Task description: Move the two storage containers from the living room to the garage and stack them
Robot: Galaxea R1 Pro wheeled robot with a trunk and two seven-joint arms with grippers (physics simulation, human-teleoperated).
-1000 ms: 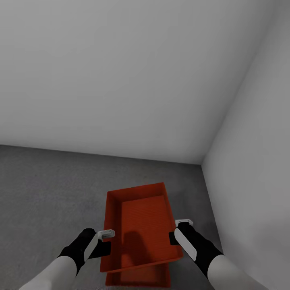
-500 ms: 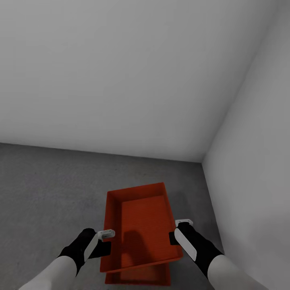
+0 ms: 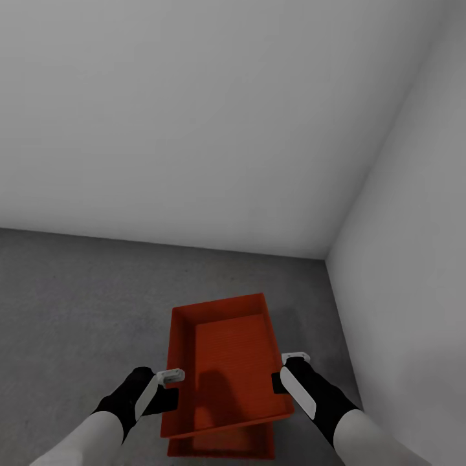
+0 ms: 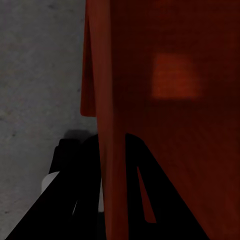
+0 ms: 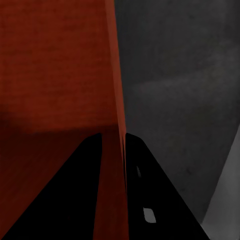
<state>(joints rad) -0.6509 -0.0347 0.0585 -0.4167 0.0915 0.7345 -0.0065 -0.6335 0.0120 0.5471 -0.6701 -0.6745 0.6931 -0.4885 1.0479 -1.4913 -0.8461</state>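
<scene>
An orange-red upper container (image 3: 223, 362), rectangular with low straight walls and a finely ribbed bottom, hangs between the two end effectors. The left end effector (image 3: 169, 383) clamps its left wall and the right end effector (image 3: 285, 372) its right wall. Beneath it the lower container (image 3: 223, 446) sits on the speckled grey floor (image 3: 77, 310).

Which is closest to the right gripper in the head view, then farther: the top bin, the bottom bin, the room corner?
1. Top bin: its side wall is between the right gripper's fingers.
2. Bottom bin: just underneath.
3. Room corner: far ahead.
</scene>
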